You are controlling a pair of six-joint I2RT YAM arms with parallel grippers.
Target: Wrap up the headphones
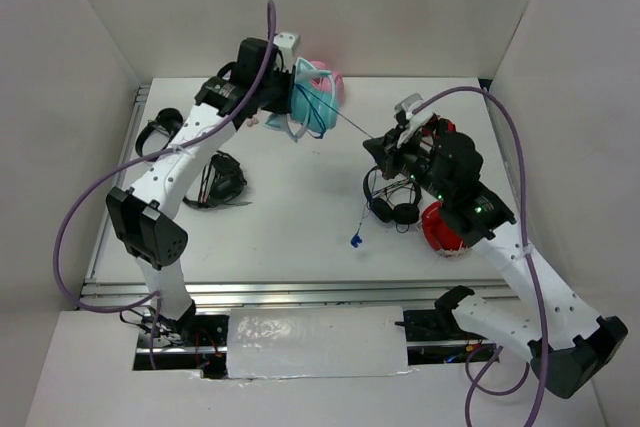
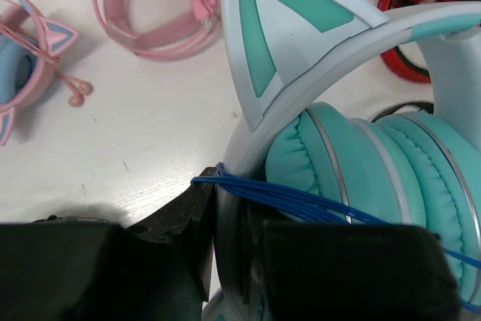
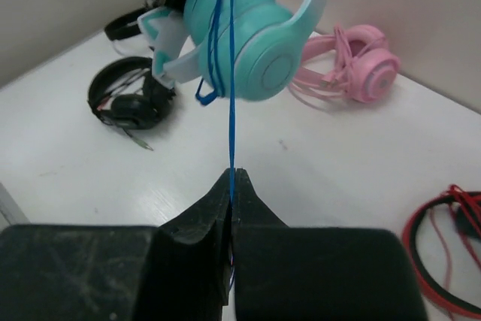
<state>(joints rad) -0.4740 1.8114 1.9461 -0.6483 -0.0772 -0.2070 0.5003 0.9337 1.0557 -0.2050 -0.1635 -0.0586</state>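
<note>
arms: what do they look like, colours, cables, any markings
The left arm and right arm have white links, black joints and black jaws. A purple cable loops along each. Small green lights glow near the right arm's wrist. No markings are legible.

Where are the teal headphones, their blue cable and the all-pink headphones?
teal headphones [image 3: 264,46], right wrist view, on the ear cup
blue cable [image 3: 231,125], right wrist view, on its taut middle stretch
all-pink headphones [image 3: 372,73], right wrist view, on an ear cup

No text, label or number is readable — anywhere.
</note>
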